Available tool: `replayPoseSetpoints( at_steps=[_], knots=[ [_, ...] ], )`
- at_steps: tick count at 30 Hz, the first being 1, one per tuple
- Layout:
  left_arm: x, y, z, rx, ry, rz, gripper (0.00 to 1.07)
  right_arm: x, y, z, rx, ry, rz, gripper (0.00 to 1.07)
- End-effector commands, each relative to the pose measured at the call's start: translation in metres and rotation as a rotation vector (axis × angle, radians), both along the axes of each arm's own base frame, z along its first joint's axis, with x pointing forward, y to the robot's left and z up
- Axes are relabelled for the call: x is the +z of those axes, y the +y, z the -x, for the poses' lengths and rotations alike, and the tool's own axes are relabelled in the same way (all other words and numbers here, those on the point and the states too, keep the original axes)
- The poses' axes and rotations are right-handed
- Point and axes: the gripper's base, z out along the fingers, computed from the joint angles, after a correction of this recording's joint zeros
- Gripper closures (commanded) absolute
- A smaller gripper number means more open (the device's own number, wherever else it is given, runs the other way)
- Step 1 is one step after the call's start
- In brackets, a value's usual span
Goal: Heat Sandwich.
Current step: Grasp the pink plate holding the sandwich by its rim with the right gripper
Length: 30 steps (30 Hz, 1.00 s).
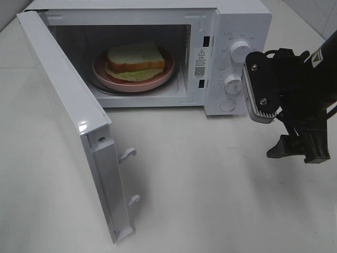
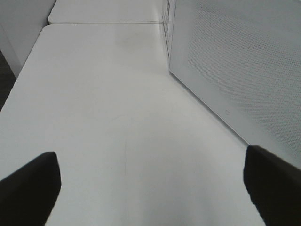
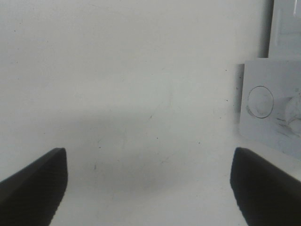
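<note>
The left end effector [image 2: 150, 188] hangs open, empty, over the surface [image 2: 103, 117]. The sandwich [image 1: 136, 59] sits on a plate [image 1: 134, 87] inside the open microwave [image 1: 237, 26]. The right end effector [image 3: 149, 183] gapes empty near the dials [image 1: 239, 51].

Right tool [image 3: 146, 153] fingers [image 3: 33, 188] cut off by edge; microwave [image 1: 239, 23] dial markings unreadable.

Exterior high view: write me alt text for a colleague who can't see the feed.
The sandwich sits on a pink plate inside the white microwave, whose door hangs wide open to the left. The right gripper, jaws open, hovers over the white table, just right of the microwave's control knobs.
</note>
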Motion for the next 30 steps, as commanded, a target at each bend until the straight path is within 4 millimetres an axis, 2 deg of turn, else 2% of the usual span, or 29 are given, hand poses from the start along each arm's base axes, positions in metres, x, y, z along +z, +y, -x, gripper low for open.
replayPoseSetpoints(
  at_steps=[1,10,17,22,30],
  knots=[
    [0.0,0.0,0.003,-0.001,-0.028,-0.004,0.05,0.005,0.001,0.0,-0.004,-0.016,-0.01,0.18],
    [0.0,0.0,0.003,-0.001,-0.028,-0.004,0.05,0.024,0.021,-0.007,0.068,-0.082,0.001,0.19],
    [0.0,0.0,0.003,-0.001,-0.028,-0.004,0.05,0.027,0.026,-0.017,0.067,-0.098,-0.009,0.2],
    [0.0,0.0,0.003,-0.001,-0.028,-0.004,0.05,0.031,0.04,-0.02,0.105,-0.115,-0.018,0.21],
    [0.0,0.0,0.003,-0.001,-0.028,-0.004,0.05,0.034,0.061,-0.037,0.132,-0.13,-0.031,0.22]
  ],
)
